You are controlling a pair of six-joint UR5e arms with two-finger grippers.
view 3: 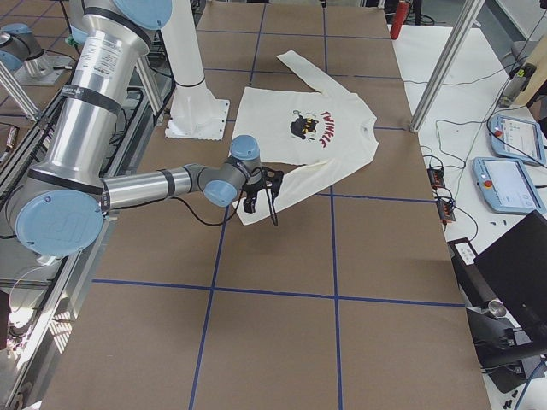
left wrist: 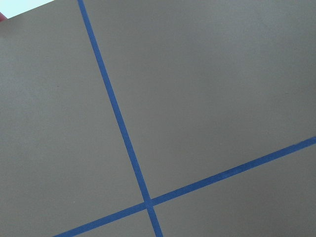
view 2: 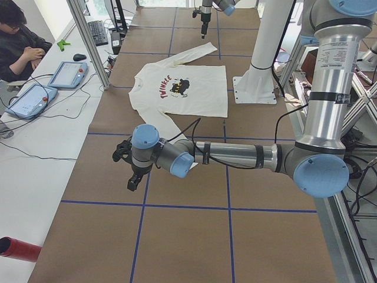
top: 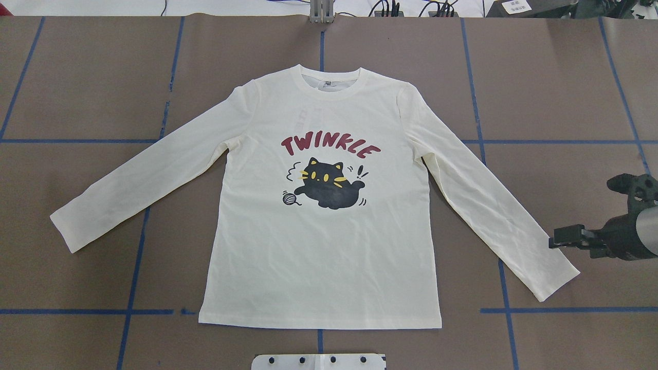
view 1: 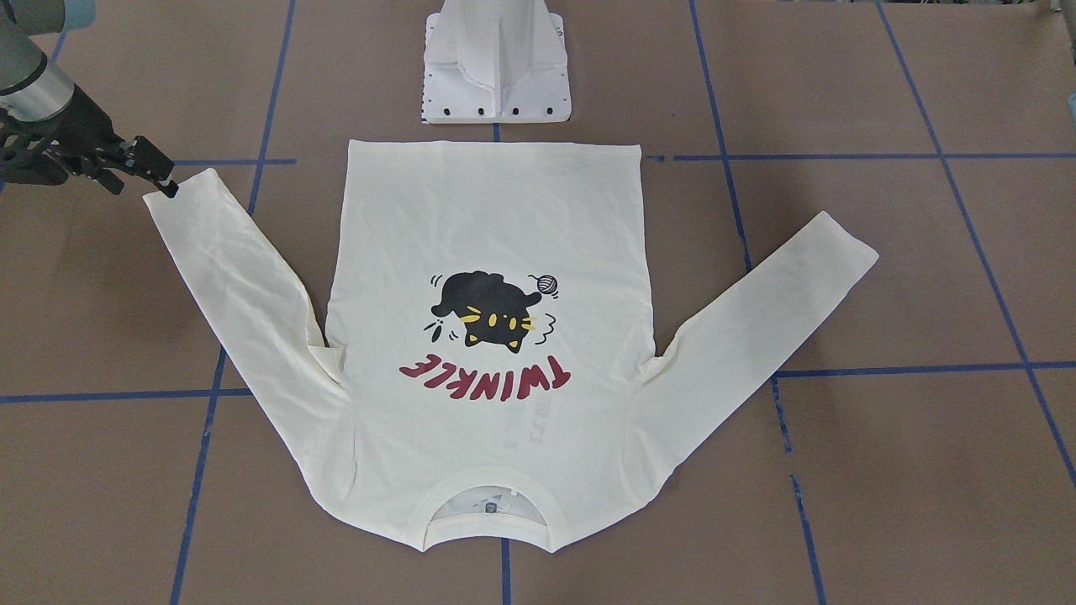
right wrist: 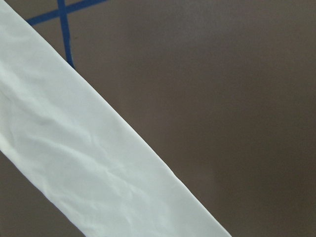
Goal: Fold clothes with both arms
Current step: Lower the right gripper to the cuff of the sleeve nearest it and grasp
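Note:
The clothes are one cream long-sleeved shirt lying flat and print-up in the middle of the brown table, both sleeves spread outward. My right gripper hovers just beside the cuff of the shirt's sleeve on my right; its fingers look open and hold nothing. The right wrist view shows that sleeve running diagonally below. My left gripper hangs over bare table beyond the other cuff; it shows only in the exterior left view, and it is open and holds nothing. The left wrist view holds only table and tape.
The white pedestal base stands just behind the shirt's hem. Blue tape lines grid the table. A person sits at a side bench with tablets. A red cylinder lies by the table's end.

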